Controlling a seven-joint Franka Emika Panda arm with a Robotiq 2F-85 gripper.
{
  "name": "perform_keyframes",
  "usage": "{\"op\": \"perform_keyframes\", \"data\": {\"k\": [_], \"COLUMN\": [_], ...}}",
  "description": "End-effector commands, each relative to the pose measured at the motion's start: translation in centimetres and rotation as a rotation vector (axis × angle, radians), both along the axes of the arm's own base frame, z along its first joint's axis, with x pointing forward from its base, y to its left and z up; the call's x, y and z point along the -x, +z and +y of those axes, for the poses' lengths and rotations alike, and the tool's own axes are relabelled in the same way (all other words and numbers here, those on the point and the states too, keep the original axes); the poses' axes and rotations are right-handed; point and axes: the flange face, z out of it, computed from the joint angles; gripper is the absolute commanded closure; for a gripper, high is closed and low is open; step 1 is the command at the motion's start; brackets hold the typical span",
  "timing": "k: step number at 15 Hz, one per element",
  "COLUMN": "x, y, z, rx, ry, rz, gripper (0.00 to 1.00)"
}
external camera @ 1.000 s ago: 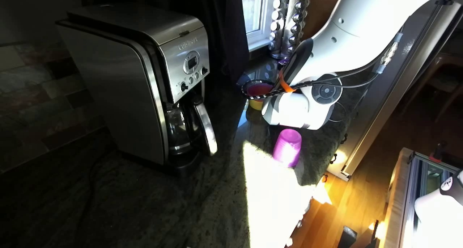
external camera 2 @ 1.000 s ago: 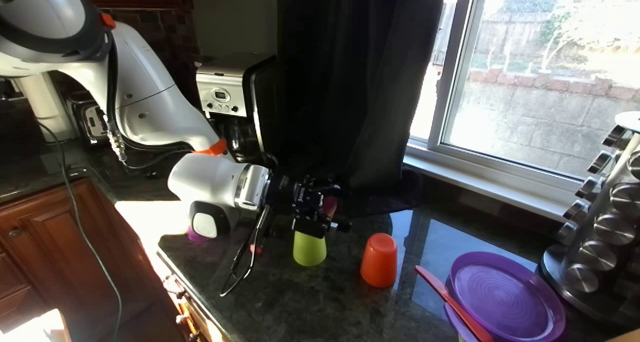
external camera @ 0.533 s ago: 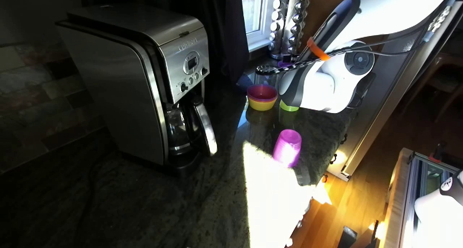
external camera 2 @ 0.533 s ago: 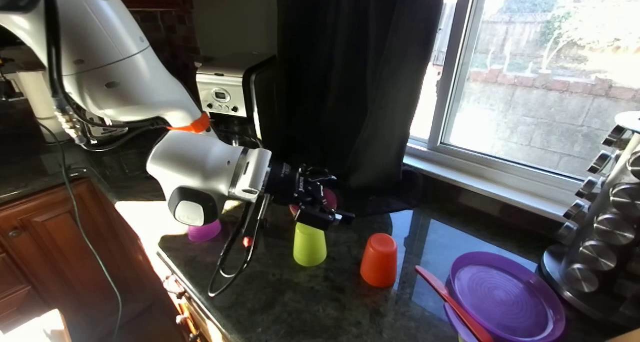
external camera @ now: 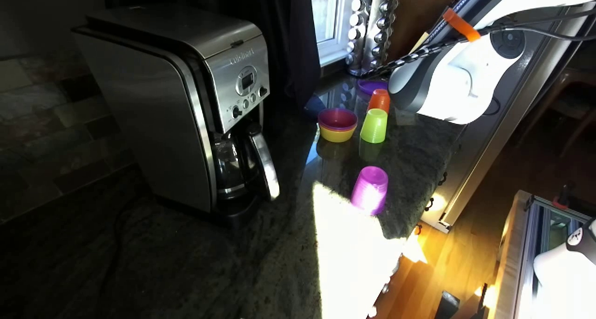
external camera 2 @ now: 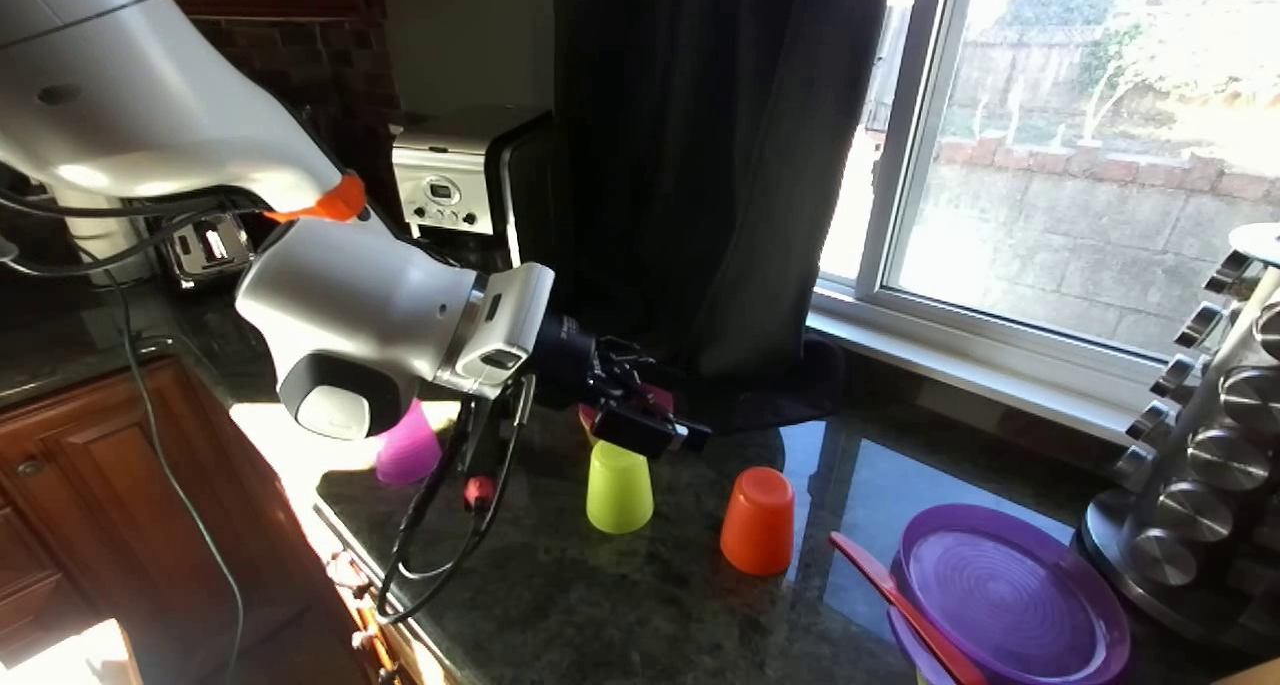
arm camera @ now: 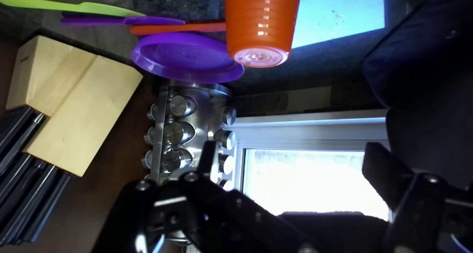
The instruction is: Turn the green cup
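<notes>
We can read “Cuisinart” on the coffee maker [external camera: 163, 109] at the left of the frame in an exterior view; the smaller print on its panel is too fine for us. Right of centre there, the green cup [external camera: 374, 126] stands mouth down on the tabletop [external camera: 279, 263], just beside the nested bowls [external camera: 336, 135], and hides the lower part of the orange cup [external camera: 379, 99]. In the wrist view that orange cup is cut off by the top edge, and at the bottom the gripper [arm camera: 291, 160] has its fingers wide apart, the bright window [arm camera: 306, 179] showing through the gap. In an exterior view the arm [external camera 2: 350, 300] stretches from the upper left, its upper part cut off, and slopes down to the right, bent at the wrist, the gripper pointing right and slightly downward near the centre. There it overlaps the green cup's top and partly covers the nested bowls; lettering on its black collar is too small to read.
</notes>
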Motion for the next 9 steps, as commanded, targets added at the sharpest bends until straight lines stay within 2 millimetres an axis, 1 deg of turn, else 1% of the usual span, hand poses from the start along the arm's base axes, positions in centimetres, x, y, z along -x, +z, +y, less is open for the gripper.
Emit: {"op": "perform_keyframes", "data": {"k": [1,6,7,9], "x": [0.3,0.8,1.3,2.0], "y": [0.3,0.6,1.1,2.1], "z": [0.0,0.1,1.5,2.5], "rx": [0.0,0.0,-0.115,-0.176], "ry": [0.008,0.018,0.101,0.147], "rz": [0.002,0.007,0.029,0.035], "gripper": [0.0,0.0,0.0,0.0]}}
